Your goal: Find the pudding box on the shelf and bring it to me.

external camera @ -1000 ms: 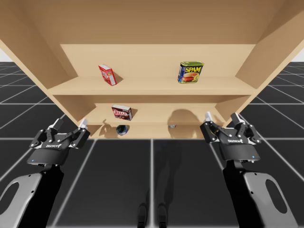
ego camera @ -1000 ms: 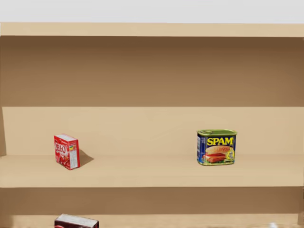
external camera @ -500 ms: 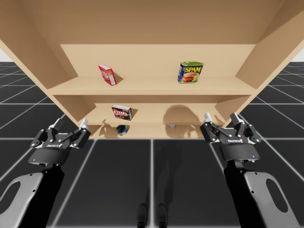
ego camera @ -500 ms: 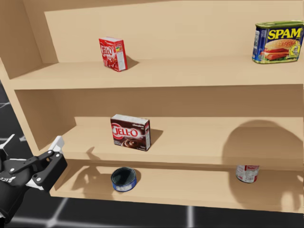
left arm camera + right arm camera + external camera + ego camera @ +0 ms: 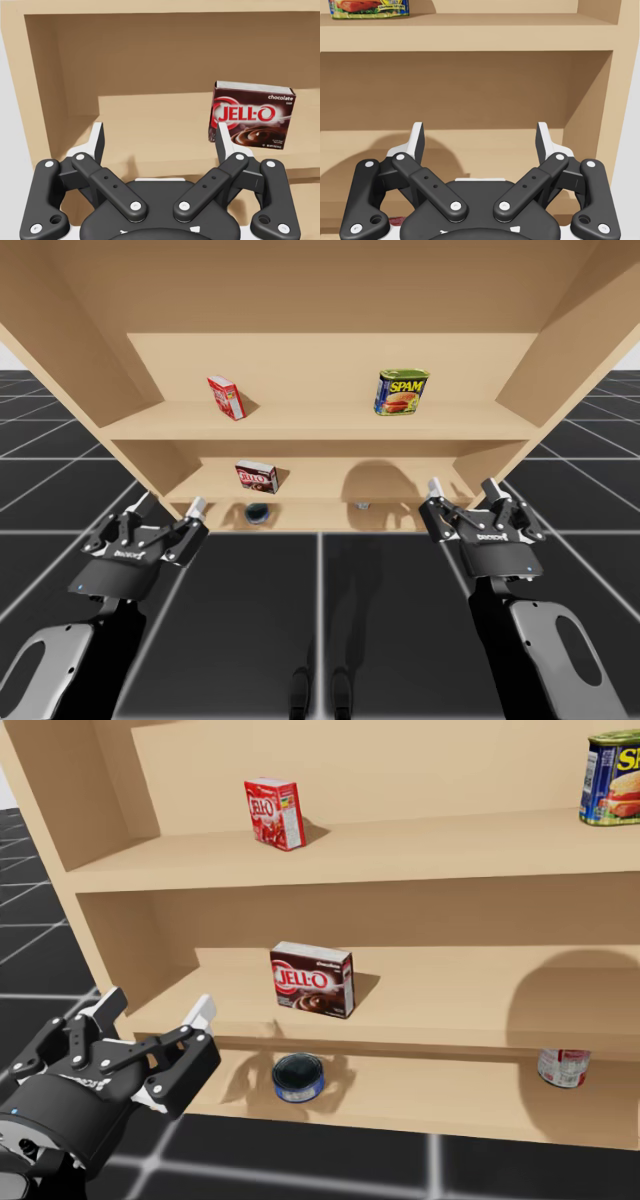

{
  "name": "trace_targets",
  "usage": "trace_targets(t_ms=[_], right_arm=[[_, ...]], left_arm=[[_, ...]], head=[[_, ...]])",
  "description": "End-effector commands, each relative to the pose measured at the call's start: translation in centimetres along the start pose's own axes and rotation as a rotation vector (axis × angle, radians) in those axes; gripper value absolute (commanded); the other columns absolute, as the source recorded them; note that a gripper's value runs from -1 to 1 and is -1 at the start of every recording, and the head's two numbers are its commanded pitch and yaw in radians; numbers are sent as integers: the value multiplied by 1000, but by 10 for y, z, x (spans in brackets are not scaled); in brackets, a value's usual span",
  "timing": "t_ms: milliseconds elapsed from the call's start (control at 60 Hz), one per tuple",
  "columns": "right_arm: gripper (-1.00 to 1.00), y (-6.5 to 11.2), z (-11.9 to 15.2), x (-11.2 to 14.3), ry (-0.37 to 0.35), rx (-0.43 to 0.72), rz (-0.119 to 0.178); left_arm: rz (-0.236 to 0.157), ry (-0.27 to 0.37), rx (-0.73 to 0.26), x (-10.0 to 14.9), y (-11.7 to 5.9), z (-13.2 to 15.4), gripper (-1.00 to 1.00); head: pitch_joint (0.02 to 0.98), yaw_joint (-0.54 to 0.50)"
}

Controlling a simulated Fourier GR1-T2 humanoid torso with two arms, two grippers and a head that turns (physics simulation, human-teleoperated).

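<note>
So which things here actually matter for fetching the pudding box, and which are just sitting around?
For the job: dark brown box, upright on the middle board of the shelf; my left tool, open, with that box ahead of it.

Lying about: red box and blue rectangular tin, top board; blue round can and red-and-white can, bottom board.

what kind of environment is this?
Probably a simulated pantry mock-up: a wooden shelf unit holding groceries, like the brown pudding box, red box and blue rectangular can, over a black grid floor.
</note>
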Motion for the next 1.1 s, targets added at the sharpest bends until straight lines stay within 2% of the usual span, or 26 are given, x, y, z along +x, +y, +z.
trace_targets(t_ms=[17,117,150,200,267,417,617,750,950,1100], right_arm=[[-1000,0,0,-1,5,-1,-1],[-1000,0,0,-2,9,1,0],[-1000,0,0,-2,10,2,0],[-1000,0,0,-2,10,2,-1],[-1000,-1,-1,-1,9,0,-1],[-1000,-4,-1,-1,10,-11,-6],[-1000,-8,-1,0,6,-22,-7],[-1000,-11,-3,0,9,-27,-8],[-1000,-13,-3,0,10,-31,-12],[-1000,-15,-3,0,11,-34,-15]], left_arm=[[59,49,-96,15,-33,8,-1000],[64,60,-153,24,-48,7,-1000],[77,72,-170,25,-54,4,-1000],[55,76,-171,25,-60,-1,-1000],[47,89,-171,22,-67,-9,-1000],[50,126,-164,13,-79,-27,-1000],[68,137,-129,1,-83,-48,-1000],[37,128,-98,-4,-86,-60,-1000],[35,138,-72,-6,-89,-74,-1000],[15,137,-42,-10,-91,-86,-1000]], head=[[544,238],[548,239],[551,240],[552,242],[552,244],[553,252],[556,262],[557,256],[562,258],[565,256]])
